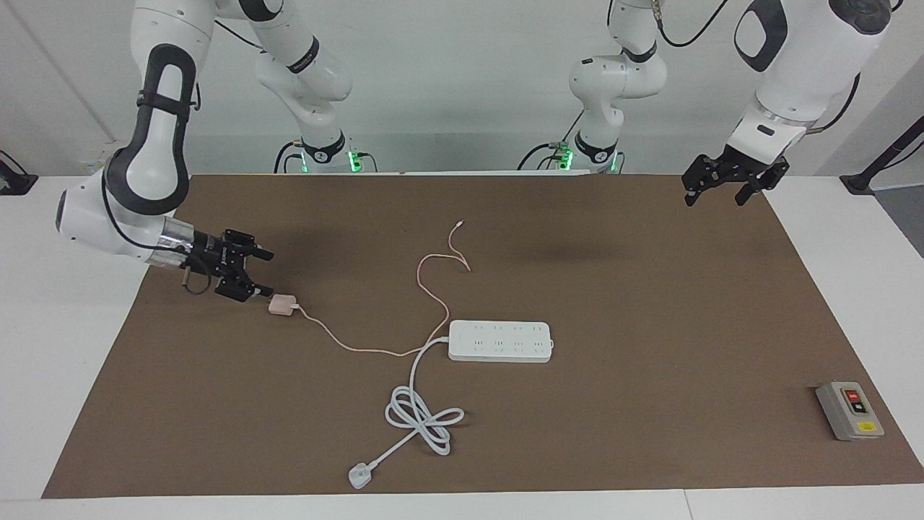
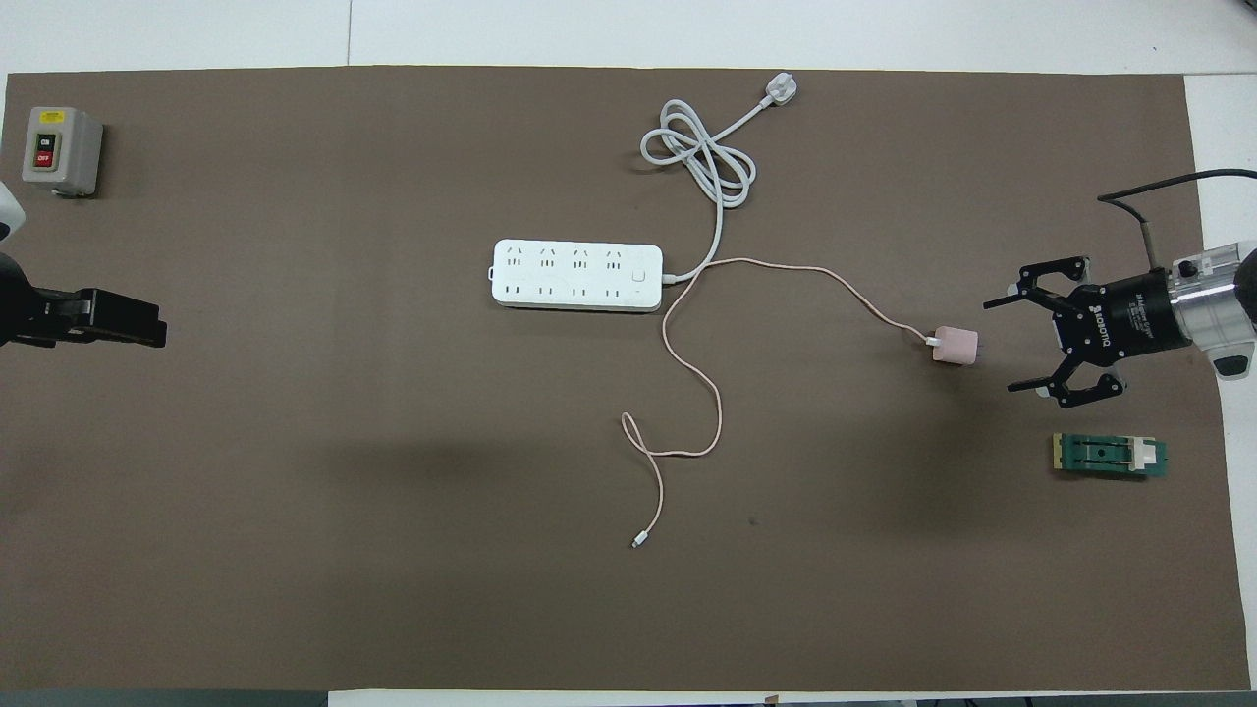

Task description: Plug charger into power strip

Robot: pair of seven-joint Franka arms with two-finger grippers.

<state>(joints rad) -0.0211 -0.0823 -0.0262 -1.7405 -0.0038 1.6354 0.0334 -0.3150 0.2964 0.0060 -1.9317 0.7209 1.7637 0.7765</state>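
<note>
The pale pink charger point(image 1: 281, 305) point(image 2: 956, 346) lies on the brown mat toward the right arm's end. Its thin pink cable point(image 1: 426, 289) point(image 2: 692, 373) snakes past the power strip to a tiny connector nearer the robots. The white power strip point(image 1: 500, 341) point(image 2: 574, 275) lies flat mid-mat, sockets up. My right gripper point(image 1: 266, 273) point(image 2: 1000, 347) is low over the mat, open, its fingers slanting down toward the charger with a small gap to it. My left gripper point(image 1: 713, 201) point(image 2: 147, 329) waits open over the mat's edge at the left arm's end.
The strip's thick white cord point(image 1: 422, 415) point(image 2: 699, 157) coils farther from the robots and ends in a white three-pin plug point(image 1: 359, 475) point(image 2: 780, 90). A grey button box point(image 1: 850, 410) point(image 2: 61, 149) sits at the left arm's end. A green block point(image 2: 1110, 456) lies by the right gripper.
</note>
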